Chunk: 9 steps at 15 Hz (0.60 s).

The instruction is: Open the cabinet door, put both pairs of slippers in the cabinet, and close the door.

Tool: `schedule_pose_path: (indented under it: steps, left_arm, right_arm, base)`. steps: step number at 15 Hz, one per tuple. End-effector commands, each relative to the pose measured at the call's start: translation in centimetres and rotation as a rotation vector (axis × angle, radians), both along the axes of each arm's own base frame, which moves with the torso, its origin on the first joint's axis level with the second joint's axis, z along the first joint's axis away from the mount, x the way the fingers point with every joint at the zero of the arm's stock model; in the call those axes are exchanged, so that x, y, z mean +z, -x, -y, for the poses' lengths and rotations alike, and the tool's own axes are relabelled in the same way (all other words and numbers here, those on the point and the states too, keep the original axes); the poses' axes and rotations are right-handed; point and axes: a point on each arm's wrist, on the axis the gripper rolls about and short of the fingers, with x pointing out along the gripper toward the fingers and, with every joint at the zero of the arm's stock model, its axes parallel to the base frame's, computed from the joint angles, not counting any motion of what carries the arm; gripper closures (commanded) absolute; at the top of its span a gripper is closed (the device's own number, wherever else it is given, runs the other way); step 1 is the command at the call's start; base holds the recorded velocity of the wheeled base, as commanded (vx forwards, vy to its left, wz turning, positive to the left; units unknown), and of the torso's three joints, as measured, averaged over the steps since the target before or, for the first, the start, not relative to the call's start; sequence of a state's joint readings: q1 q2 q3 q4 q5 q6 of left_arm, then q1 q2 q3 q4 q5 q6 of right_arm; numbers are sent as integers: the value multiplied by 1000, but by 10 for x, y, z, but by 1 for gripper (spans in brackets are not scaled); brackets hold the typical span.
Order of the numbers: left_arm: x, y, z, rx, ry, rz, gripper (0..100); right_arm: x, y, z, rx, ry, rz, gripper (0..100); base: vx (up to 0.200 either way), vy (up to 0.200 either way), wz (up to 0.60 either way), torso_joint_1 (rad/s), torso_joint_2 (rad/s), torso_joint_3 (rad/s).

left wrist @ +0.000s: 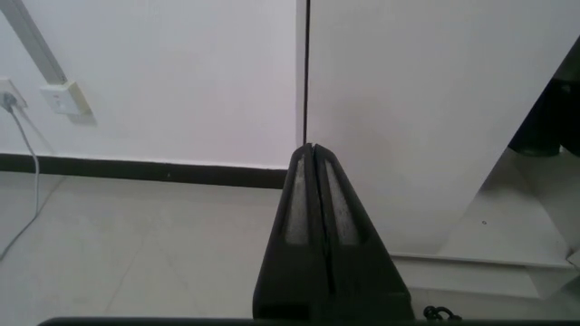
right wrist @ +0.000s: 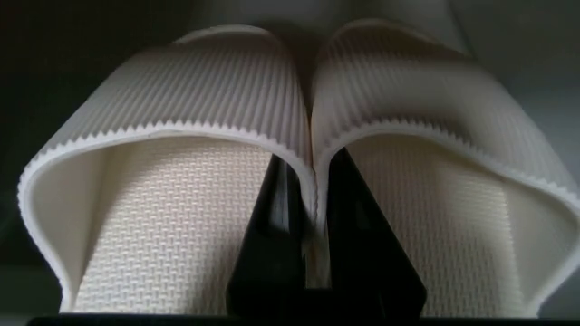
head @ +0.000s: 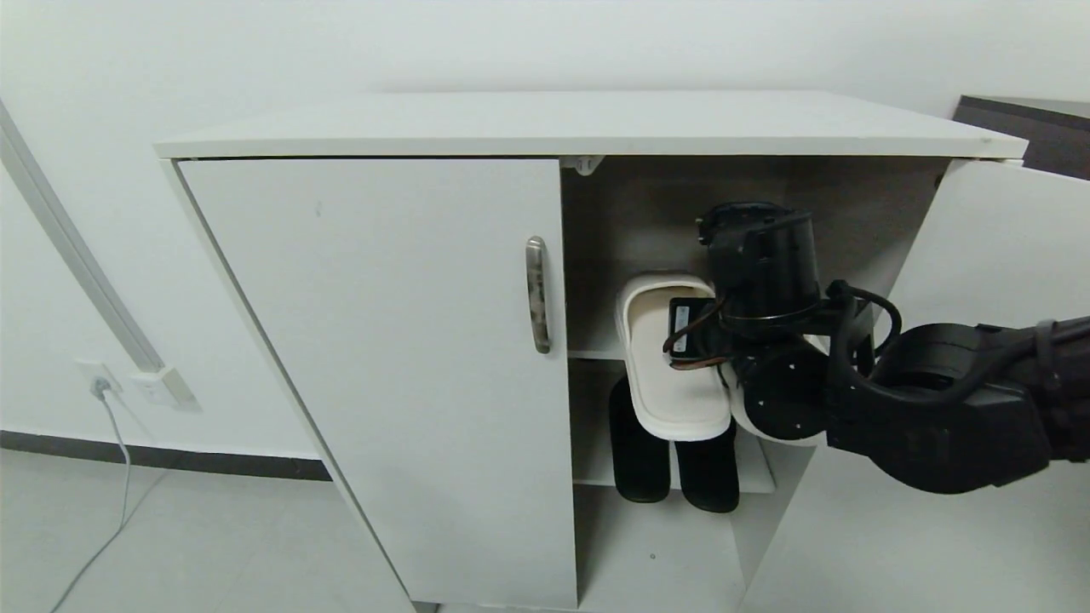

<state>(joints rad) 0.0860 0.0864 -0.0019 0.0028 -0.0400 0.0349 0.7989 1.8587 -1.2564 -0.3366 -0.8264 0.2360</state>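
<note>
head view: the cabinet (head: 553, 119) has its right door (head: 1005, 255) swung open and its left door (head: 383, 340) shut, with a slim metal handle (head: 536, 294) on the shut one. the black slippers (head: 673, 460) lie on the lower shelf, below the right arm's fingers, so that pair looks done. the white slippers (head: 673, 375) are at the upper shelf, heels hanging past its edge, so i judge them not yet set down. letting go, backing out and shutting the door are left

right wrist view: the right fingers (right wrist: 272, 254) pinch the two touching inner walls of the white slippers (right wrist: 163, 199), one finger inside each shoe. the straps are finely ribbed with a sawtooth edge, the insoles are dimpled, and the material looks like soft foam

left wrist view: the left fingers (left wrist: 294, 217) are pressed together on nothing, their pads flat and grey. a smooth white cabinet (left wrist: 408, 118) panel stands just ahead of them, with pale glossy floor (left wrist: 136, 244) beneath
</note>
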Motion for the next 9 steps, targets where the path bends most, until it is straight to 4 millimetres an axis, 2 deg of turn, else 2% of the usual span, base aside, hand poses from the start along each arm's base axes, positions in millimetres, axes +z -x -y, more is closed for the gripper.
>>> schedule_pose_path:
  steps: [1, 9]
  left_arm:
    - [0, 0, 0, 2, 0, -2, 100]
    - [0, 0, 0, 2, 0, -2, 100]
  right_arm:
    - [-11, -21, -5, -28, 11, -12, 100]
    - [0, -66, -1, -75, 1, -17, 100]
  base:
    - [0, 0, 0, 0, 0, 0]
    - [0, 0, 0, 0, 0, 0]
